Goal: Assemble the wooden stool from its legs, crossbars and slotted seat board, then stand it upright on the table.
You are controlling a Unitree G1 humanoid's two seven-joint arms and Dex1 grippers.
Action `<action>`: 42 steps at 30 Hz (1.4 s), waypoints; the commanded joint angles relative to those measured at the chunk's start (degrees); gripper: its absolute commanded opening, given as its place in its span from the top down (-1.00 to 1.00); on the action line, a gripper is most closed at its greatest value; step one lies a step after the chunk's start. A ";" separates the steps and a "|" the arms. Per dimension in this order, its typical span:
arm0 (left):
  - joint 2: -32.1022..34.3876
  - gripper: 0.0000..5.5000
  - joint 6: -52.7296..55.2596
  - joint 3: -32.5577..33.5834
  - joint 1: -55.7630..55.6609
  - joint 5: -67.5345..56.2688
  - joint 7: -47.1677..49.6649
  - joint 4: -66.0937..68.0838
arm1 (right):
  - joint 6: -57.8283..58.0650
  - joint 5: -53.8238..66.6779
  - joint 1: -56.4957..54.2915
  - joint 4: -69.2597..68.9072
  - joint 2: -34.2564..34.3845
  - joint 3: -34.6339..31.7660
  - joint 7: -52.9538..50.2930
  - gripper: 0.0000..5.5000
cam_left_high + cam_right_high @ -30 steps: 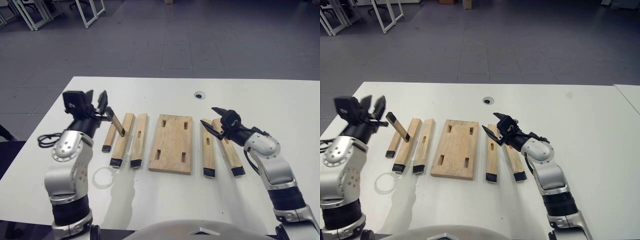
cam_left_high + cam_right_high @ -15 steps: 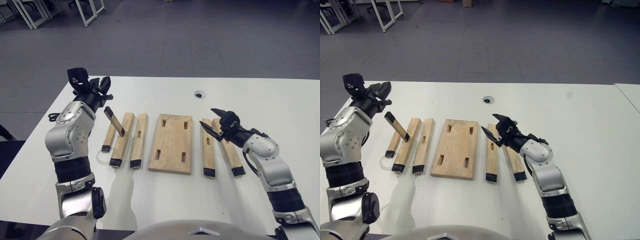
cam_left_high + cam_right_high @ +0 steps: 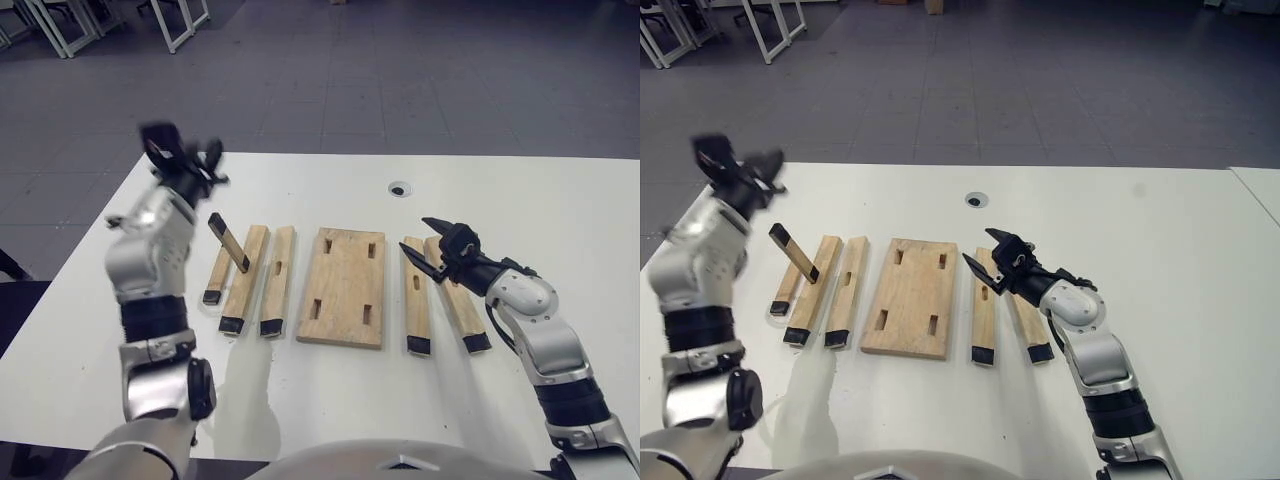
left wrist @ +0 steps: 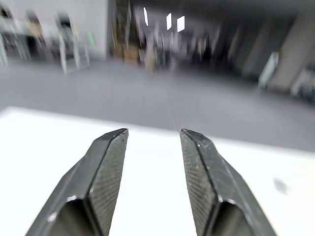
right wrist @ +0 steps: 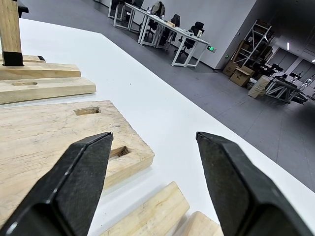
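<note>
Seat board (image 3: 343, 286) lies near the spread right hand (image 3: 414, 233); left hand (image 4: 153, 132) gapes aloft.

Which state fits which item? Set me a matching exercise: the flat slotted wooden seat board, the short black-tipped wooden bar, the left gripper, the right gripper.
1. flat slotted wooden seat board
2. short black-tipped wooden bar
3. left gripper
4. right gripper

A. open, over right-hand wooden legs
B. tilted, lower end on left-hand wooden legs
C. open, raised near far left corner of white table
D. lying flat, mid-table

Pairs: 1-D, 2-B, 3-C, 4-A
</note>
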 commanded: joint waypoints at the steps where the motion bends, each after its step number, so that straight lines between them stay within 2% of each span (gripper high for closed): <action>1: -4.37 0.29 3.23 -2.60 8.25 1.59 1.48 3.89 | 0.38 -0.62 -0.32 -0.34 -0.27 0.31 0.34 -0.13; 3: -4.37 0.29 2.90 -0.92 8.91 1.58 2.86 3.34 | 0.35 -0.53 -0.29 -0.17 -0.53 0.03 0.48 -0.13; 6: -1.32 0.29 2.76 0.90 3.46 1.44 3.84 0.20 | 0.58 -0.75 0.25 -0.63 -0.38 0.11 0.04 -0.13; 9: 1.24 0.29 2.29 1.07 -2.67 1.79 5.12 -9.39 | 0.58 -0.90 -0.01 -0.44 -0.16 0.36 -0.09 -0.13; 12: 2.22 0.29 1.01 3.22 -3.62 1.08 5.52 -18.37 | 0.36 -1.31 0.49 -0.14 -0.14 0.58 -0.19 -0.13; 15: 3.88 0.29 2.65 6.98 2.21 0.01 4.75 -25.79 | 0.48 -1.53 1.36 -0.34 0.03 0.68 -0.37 -0.13; 18: 3.00 0.29 4.57 7.61 13.68 -0.66 3.57 -35.31 | 0.42 -1.78 1.66 -0.32 0.08 0.48 -0.45 -0.13; 20: 0.64 0.29 5.09 6.69 20.66 -1.48 3.85 -40.63 | 0.37 -1.85 2.05 -0.49 -0.04 0.36 -0.45 -0.13; 24: -3.70 0.08 2.26 0.08 36.99 -0.25 2.50 -50.11 | 0.19 -2.00 2.12 -0.11 -0.38 0.22 -0.24 -0.13; 27: -5.67 -0.12 -5.21 -3.61 52.16 3.30 -1.36 -47.61 | 0.19 -1.95 1.72 0.32 -0.74 0.07 0.11 -0.13; 29: -6.07 -0.22 -9.57 -4.87 56.64 5.74 -2.74 -43.16 | 0.18 -1.91 1.27 0.70 -0.93 -0.07 0.28 -0.13; 33: -6.59 -0.43 -14.95 -6.44 57.37 8.04 -4.22 -36.70 | 0.08 -1.96 1.20 0.75 -1.03 -0.19 0.45 -0.13; 42: -6.07 -0.43 -18.14 -6.66 54.75 9.26 -5.75 -23.61 | -0.14 -1.97 1.43 0.50 -1.49 -0.45 1.16 -0.13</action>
